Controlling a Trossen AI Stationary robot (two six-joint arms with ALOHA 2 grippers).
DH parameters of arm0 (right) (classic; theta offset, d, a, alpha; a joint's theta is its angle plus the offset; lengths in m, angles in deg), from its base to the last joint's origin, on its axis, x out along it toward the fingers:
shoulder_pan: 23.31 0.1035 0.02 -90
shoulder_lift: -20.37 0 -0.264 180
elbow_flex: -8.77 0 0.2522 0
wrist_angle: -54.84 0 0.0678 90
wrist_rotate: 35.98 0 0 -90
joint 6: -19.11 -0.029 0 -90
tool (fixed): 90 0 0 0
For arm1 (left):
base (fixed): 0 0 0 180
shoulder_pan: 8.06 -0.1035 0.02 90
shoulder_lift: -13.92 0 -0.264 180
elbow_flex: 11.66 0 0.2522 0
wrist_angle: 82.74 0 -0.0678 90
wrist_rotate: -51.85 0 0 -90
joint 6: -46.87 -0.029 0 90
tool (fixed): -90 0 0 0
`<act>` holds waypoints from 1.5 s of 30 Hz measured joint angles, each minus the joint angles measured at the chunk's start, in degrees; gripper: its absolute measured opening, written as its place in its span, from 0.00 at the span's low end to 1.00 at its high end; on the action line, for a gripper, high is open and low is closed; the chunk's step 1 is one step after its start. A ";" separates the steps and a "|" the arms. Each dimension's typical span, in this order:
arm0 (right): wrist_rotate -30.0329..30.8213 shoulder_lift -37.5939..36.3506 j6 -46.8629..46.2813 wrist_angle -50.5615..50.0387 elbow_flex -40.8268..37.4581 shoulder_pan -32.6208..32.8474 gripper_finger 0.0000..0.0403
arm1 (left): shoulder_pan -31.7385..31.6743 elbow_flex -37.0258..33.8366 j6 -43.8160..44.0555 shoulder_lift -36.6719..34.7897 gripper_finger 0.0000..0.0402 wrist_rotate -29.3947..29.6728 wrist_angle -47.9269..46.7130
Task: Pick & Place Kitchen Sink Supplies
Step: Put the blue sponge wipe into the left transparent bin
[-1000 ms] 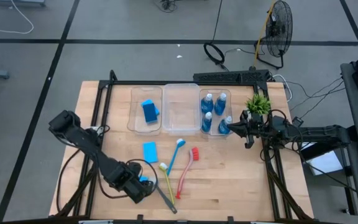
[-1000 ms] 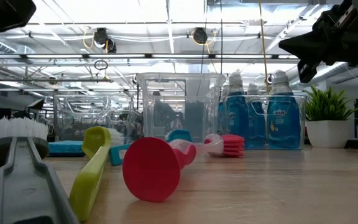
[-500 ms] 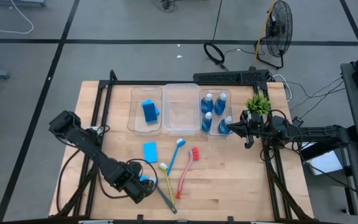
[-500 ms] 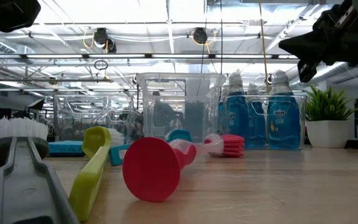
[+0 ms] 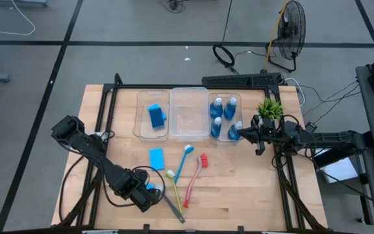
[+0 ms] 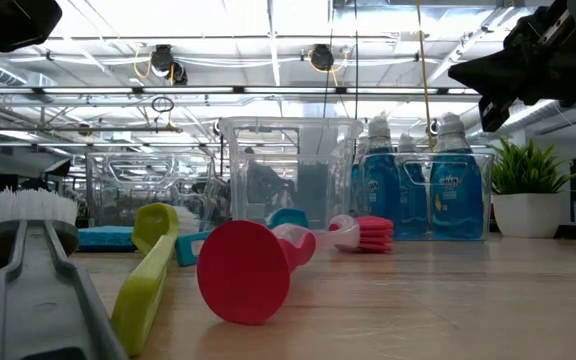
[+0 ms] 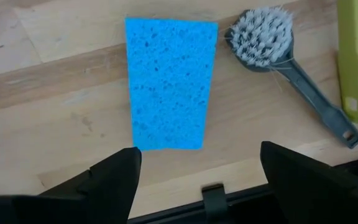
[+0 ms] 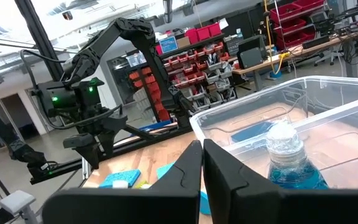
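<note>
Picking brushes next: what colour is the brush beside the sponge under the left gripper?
Grey brush, clearest in left wrist view.

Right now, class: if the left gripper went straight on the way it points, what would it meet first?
The left gripper, open and pointing down at the table, would most likely meet the blue sponge lying flat ahead of it, with the grey brush just beside.

The sponge (image 7: 169, 84) under the left wrist is bright blue with a fine pitted texture, lying on a pale, wood-grained surface (image 7: 55, 81) beside a grey brush (image 7: 291, 68) with whitish-grey bristles and a yellow-green brush (image 7: 352, 59). From above, a blue brush (image 5: 184, 159) and a red brush (image 5: 197, 175) lie on the same light wood. Clear bottles (image 5: 223, 117) hold blue liquid under white caps in a transparent bin (image 5: 224, 97), and the potted plant (image 5: 269, 108) is green.
</note>
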 joint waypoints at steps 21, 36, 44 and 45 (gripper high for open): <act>0.08 0.00 0.00 -0.47 -0.02 0.00 0.01 | -0.68 0.03 -1.75 6.50 0.83 -2.14 5.27; 0.09 0.00 0.00 -0.66 -0.02 0.00 0.01 | -0.72 0.31 0.27 15.69 0.80 -8.70 9.38; 0.09 0.00 -1.07 -0.63 -0.02 0.00 0.01 | -0.56 0.20 2.83 15.80 0.49 -9.29 7.17; 0.09 0.00 -1.07 -0.63 -0.02 0.00 0.01 | -0.58 0.20 2.83 15.80 0.44 -9.27 7.17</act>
